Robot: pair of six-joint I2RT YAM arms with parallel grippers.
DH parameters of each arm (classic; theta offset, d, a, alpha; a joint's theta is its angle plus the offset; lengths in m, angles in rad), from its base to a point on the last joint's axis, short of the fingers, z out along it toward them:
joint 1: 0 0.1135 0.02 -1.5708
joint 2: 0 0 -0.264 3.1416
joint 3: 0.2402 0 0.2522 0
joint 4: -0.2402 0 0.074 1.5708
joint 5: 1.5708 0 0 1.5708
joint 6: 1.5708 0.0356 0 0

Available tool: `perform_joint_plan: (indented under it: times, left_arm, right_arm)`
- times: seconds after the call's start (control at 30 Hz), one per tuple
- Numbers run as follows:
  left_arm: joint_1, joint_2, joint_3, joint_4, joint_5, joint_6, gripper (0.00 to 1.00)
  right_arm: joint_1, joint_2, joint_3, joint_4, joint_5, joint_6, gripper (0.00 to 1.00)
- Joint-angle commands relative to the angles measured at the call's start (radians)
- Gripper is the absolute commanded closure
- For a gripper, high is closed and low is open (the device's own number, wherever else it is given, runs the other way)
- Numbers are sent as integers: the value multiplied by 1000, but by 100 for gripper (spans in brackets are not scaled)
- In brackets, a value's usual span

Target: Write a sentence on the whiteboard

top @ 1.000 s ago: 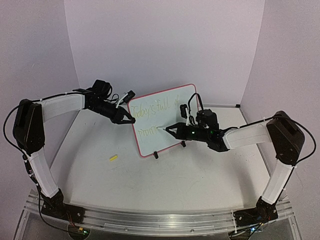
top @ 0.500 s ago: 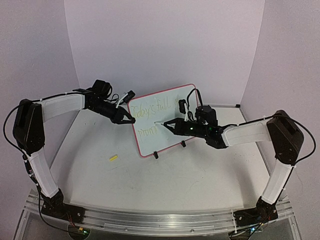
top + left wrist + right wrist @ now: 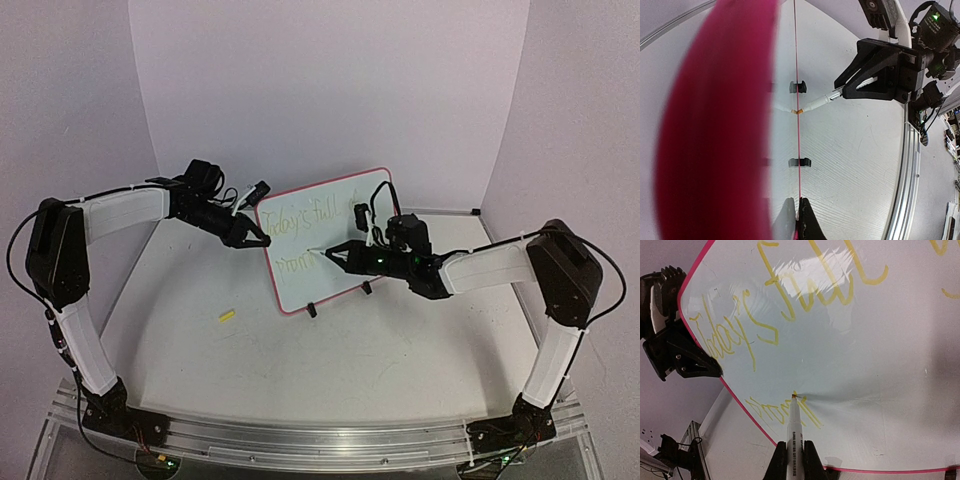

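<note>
Red-rimmed glossy whiteboard (image 3: 312,287), yellow cursive sentence (image 3: 303,224)

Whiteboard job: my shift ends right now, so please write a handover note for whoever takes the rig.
Left tool: shut on the whiteboard at its left edge, steadying it upright.
Right tool: shut on a marker, tip touching the board.
Done: the sentence has its top line, about "Today's full of"; second line begun.
Left: finish the second line, then lift the marker.
</note>
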Motion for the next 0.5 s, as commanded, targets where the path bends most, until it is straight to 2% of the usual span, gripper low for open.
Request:
perform_joint_plan:
  times: [0.0,0.2,0.47]
  left_arm:
    - [-19,-10,-1,-75,-57,55,100]
    - [-19,-13,-1,-75,-55,54,100]
    - [-19,-16,-2,-75,-55,54,100]
  right_arm:
    - [4,-56,-26,50,45,-17,100]
    - [1,-104,-84,54,69,-5,100]
    - [-6,-77,-75,54,77,7,100]
